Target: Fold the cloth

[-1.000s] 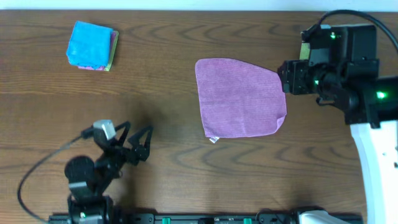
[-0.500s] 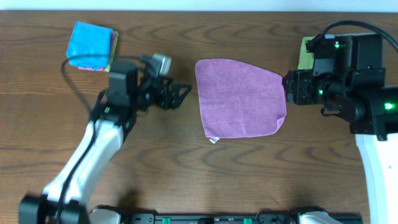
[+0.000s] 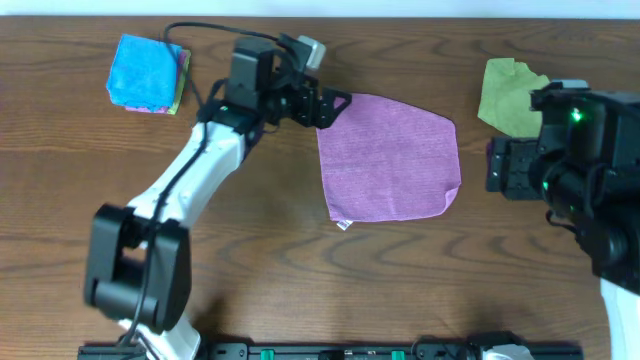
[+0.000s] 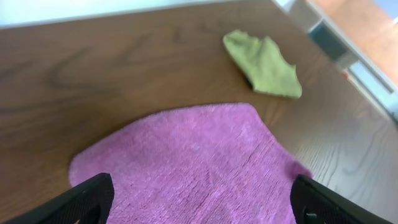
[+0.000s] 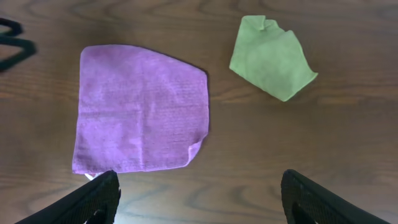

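Flat on bench (image 3: 300,270): cloth (image 3: 390,155). By its top-left corner, left end effector (image 3: 338,110), fingers apart; right of cloth, right end effector (image 3: 490,167), likewise apart.

The left arm (image 3: 190,185) stretches far out. Its left gripper (image 3: 337,108) is by the top left corner of the cloth (image 3: 392,160), fingers spread wide, holding nothing. The right gripper (image 3: 491,166) hangs just right of the cloth, fingers wide too, empty.
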Controlling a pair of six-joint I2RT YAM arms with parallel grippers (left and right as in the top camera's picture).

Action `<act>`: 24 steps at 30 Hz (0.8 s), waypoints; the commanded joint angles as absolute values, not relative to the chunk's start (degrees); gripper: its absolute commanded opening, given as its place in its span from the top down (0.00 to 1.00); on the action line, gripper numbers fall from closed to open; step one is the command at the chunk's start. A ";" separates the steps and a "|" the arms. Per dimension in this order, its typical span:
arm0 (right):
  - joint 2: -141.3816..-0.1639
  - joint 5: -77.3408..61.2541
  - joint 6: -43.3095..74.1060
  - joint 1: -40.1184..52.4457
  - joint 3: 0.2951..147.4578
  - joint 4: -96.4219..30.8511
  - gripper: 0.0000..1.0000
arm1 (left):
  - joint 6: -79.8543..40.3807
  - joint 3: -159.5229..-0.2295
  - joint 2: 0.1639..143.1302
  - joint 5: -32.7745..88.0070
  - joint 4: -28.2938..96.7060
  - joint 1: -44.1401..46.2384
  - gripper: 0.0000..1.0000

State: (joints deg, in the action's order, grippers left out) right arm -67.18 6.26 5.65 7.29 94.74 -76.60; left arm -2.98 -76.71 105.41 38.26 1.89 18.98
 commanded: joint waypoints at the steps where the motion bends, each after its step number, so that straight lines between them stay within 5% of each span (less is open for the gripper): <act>1: -66.04 7.53 5.78 7.03 95.02 -77.10 0.16 | 0.10 -80.58 109.32 34.52 3.99 20.45 0.07; 7: -65.89 7.46 6.83 7.05 95.02 -77.60 0.13 | 0.89 -82.06 111.22 31.05 6.90 20.88 0.00; 8: -65.89 7.29 6.83 7.05 95.02 -77.82 0.12 | 0.86 -82.08 111.20 31.09 6.85 20.60 0.11; 14: -65.89 7.01 6.83 7.05 95.02 -79.13 0.10 | -2.52 -82.06 111.22 33.61 6.00 20.53 0.08; 17: -65.89 7.01 6.83 7.05 95.02 -79.57 0.10 | -5.02 -82.04 111.26 37.32 6.00 21.12 0.22; 22: -65.89 6.39 6.83 7.05 95.02 -80.42 0.11 | -5.37 -82.02 111.26 39.62 6.07 24.32 0.18; 24: -65.89 5.96 6.83 7.05 95.02 -80.51 0.11 | -7.73 -82.21 111.26 31.40 4.91 26.70 0.15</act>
